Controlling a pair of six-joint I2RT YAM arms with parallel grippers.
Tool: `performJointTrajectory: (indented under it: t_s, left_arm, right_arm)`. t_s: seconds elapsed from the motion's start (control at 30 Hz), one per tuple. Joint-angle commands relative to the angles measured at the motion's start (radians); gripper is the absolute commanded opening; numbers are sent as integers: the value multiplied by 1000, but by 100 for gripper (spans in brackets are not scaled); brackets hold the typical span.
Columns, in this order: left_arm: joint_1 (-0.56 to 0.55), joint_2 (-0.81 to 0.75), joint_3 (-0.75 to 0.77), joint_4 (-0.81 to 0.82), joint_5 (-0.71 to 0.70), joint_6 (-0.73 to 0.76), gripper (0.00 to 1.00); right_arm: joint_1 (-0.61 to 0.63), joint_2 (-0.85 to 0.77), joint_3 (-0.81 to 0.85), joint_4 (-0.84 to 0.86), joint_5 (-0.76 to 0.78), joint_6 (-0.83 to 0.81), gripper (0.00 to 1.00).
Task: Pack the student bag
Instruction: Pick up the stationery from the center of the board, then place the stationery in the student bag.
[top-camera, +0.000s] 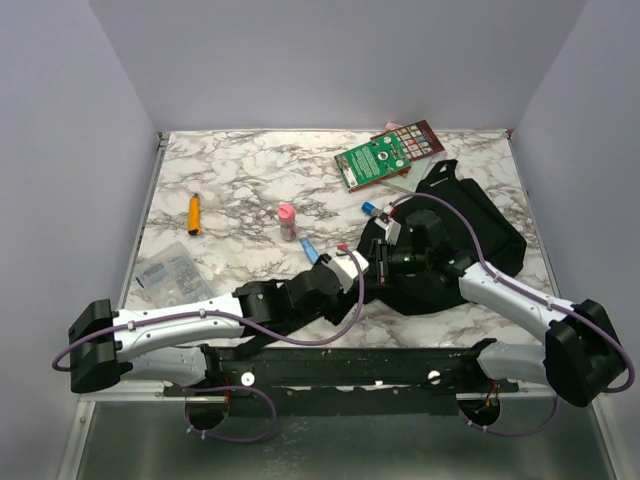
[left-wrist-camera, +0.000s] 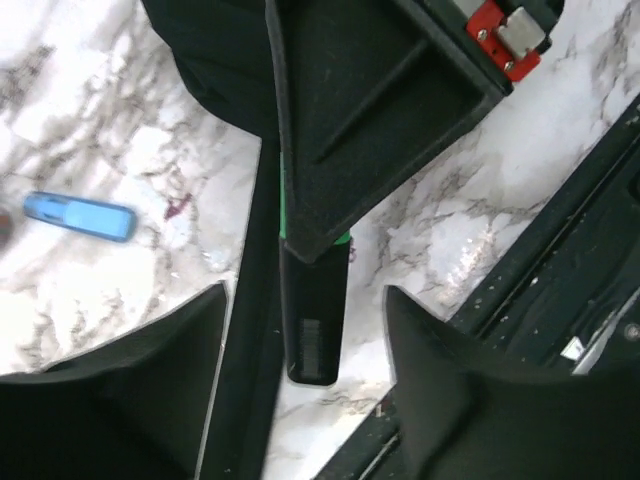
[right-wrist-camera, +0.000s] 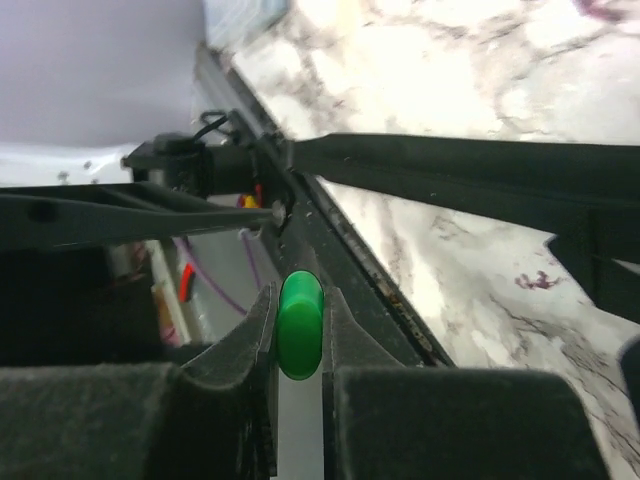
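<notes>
As right tool (right-wrist-camera: 300, 308) clamps marker (right-wrist-camera: 300, 335), beside bag (top-camera: 470, 235)

The right arm (top-camera: 500, 290) covers the middle of the student bag (top-camera: 505, 238). A green marker is pinched in the right gripper (right-wrist-camera: 300, 300).
</notes>
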Motion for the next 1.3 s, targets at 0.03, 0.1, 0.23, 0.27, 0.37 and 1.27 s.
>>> performJointTrajectory:
  t_s: [0.03,0.1,0.23,0.27,0.37,1.27]
  left_arm:
    - [73,-63,160,-151,116,-15,82]
    - [121,-102,208,-183,185,-10,88]
    - [231,-126,293,-215,301,-24,90]
    - [251,-123,304,-214,329,-30,90]
    - [286,-94,330,-203,361,-34,90]
    - [306,-72,214,-105,404,-7,90]
  right_arm:
    - [7,-66,185,-344,415,-132,1]
    - [0,-86,252,-418,628,-145,0]
    - [-101,-58,405,-559,923,-179,1]
    - [-132,-42,438,-589,995,-196,0]
    - [-201,11,507,-626,1204,-294,1]
    - [-220,245,461,-573,1030,-551,1]
